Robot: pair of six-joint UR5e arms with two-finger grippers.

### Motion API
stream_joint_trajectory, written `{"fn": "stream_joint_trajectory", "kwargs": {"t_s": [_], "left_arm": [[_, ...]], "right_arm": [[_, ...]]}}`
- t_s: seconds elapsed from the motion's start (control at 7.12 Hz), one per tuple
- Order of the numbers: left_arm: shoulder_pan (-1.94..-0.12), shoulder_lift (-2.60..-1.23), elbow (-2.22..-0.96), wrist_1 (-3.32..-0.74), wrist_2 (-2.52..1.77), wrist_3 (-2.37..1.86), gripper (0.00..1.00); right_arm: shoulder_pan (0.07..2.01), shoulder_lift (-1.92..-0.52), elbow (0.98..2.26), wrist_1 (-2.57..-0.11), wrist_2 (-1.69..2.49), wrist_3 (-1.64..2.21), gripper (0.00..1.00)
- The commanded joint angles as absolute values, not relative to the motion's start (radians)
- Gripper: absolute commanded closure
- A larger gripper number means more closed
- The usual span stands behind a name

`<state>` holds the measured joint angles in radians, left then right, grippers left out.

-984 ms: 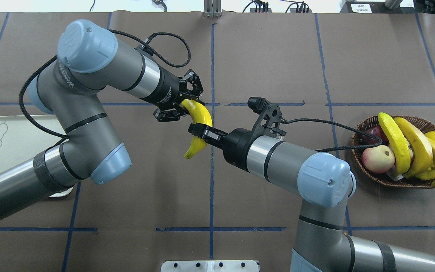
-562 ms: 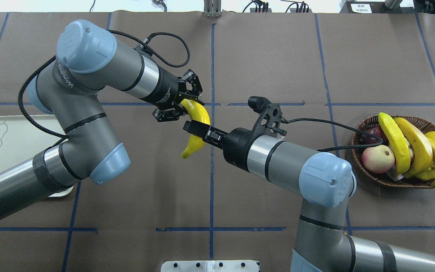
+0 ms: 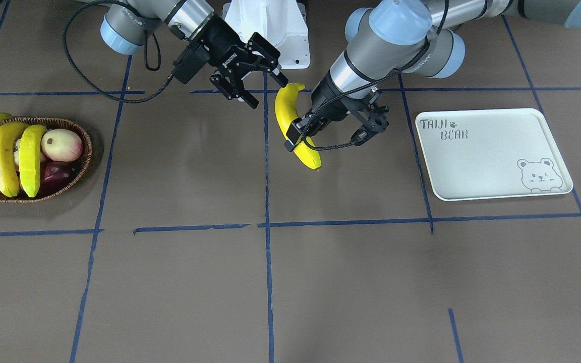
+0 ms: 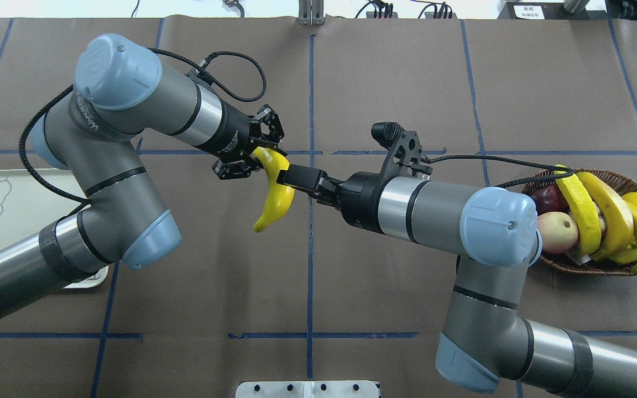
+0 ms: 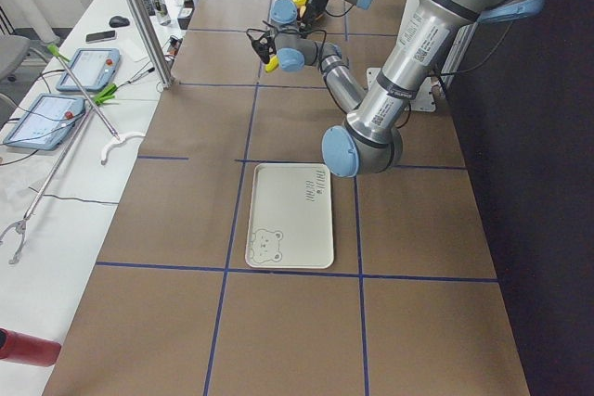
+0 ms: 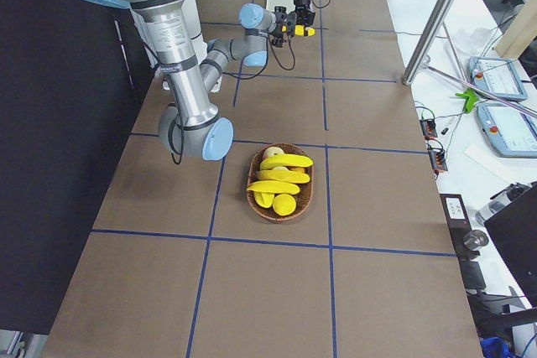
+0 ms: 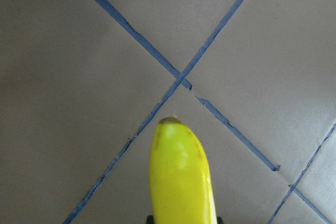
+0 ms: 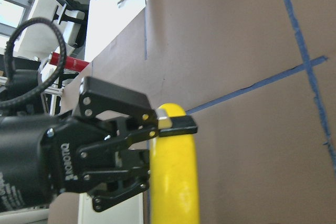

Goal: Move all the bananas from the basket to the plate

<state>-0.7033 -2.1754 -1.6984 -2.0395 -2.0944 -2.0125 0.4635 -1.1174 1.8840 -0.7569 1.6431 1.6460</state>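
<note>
Your left gripper [image 3: 296, 137] is clamped on the banana [image 3: 283, 108] above the tabletop's middle; the right gripper [image 3: 270, 93] stands spread beside its end. Handover looks done: back the right away, then carry to the plate [image 3: 472, 161] at the left end.

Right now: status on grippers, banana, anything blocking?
Left gripper shut on the banana, held in the air. Right gripper open, fingers just beside it. Plate bare; more bananas in the basket.
</note>
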Motion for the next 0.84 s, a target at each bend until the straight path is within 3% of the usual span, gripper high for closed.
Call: {"fn": "stream_joint_trajectory", "kwargs": {"t_s": [0.0,0.28,0.7], "left_arm": [[-0.754,-2.050,-1.719,-2.037,-2.102,-1.896,1.00],[-0.805,-1.865,-1.752,-2.046,-2.105,-1.719,1.00],[-0.917,-1.579,-1.766,-2.100,-2.102,-1.489,1.00]], "right_arm": [[0.628,-1.173,1.901,-0.901,1.898,1.623,0.00],[0.756,-1.228,1.902,-1.123,2.058,1.379,0.00],[0.963,-1.449,1.901,-1.163,2.237,0.965,0.00]]}}
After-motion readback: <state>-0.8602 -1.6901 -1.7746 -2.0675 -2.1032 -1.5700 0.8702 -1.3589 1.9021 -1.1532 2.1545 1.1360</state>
